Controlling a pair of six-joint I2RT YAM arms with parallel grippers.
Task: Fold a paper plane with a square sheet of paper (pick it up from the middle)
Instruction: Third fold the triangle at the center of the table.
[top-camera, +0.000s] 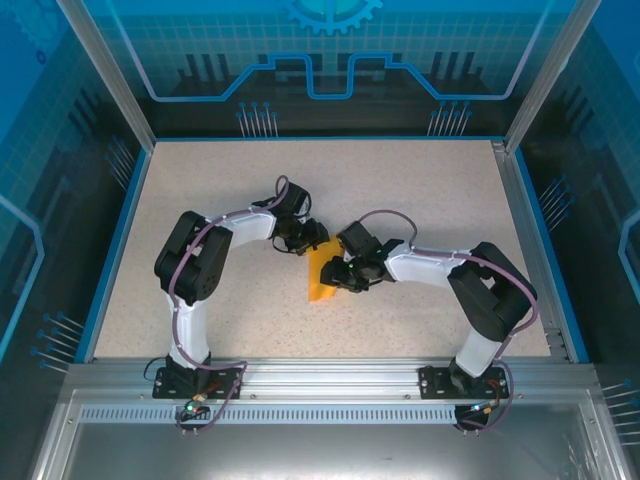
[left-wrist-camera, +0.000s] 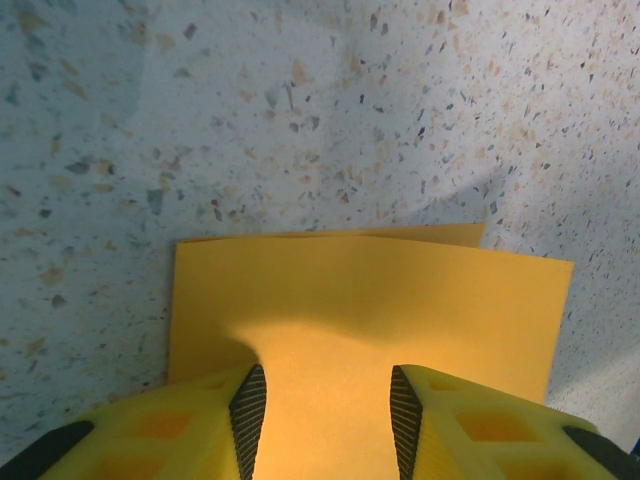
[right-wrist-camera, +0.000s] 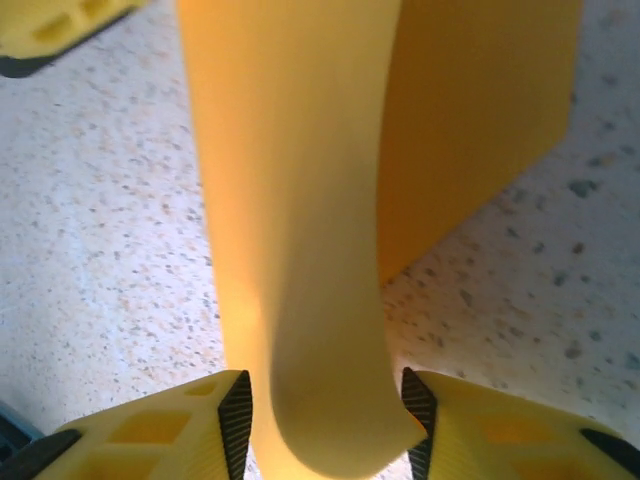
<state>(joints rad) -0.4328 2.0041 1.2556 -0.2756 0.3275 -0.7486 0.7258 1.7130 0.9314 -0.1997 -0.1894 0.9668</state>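
The square sheet of paper (top-camera: 322, 280) is bright orange and lies folded near the middle of the speckled table, between my two grippers. My left gripper (top-camera: 306, 238) sits at its far end. In the left wrist view, the left gripper (left-wrist-camera: 326, 374) has its jaws apart just over the flat folded sheet (left-wrist-camera: 370, 290), with nothing pinched between the pads. My right gripper (top-camera: 342, 264) is at the sheet's right side. In the right wrist view, a curled-up flap of the sheet (right-wrist-camera: 290, 200) rises between the spread fingers of the right gripper (right-wrist-camera: 326, 380) and brushes the right pad (right-wrist-camera: 418, 400).
The speckled table (top-camera: 430, 190) has a blue raised rim (top-camera: 118, 240) on the left, right and back. An aluminium rail (top-camera: 330, 375) carries both arm bases along the near edge. A fingertip of the left gripper (right-wrist-camera: 60, 25) shows close by in the right wrist view.
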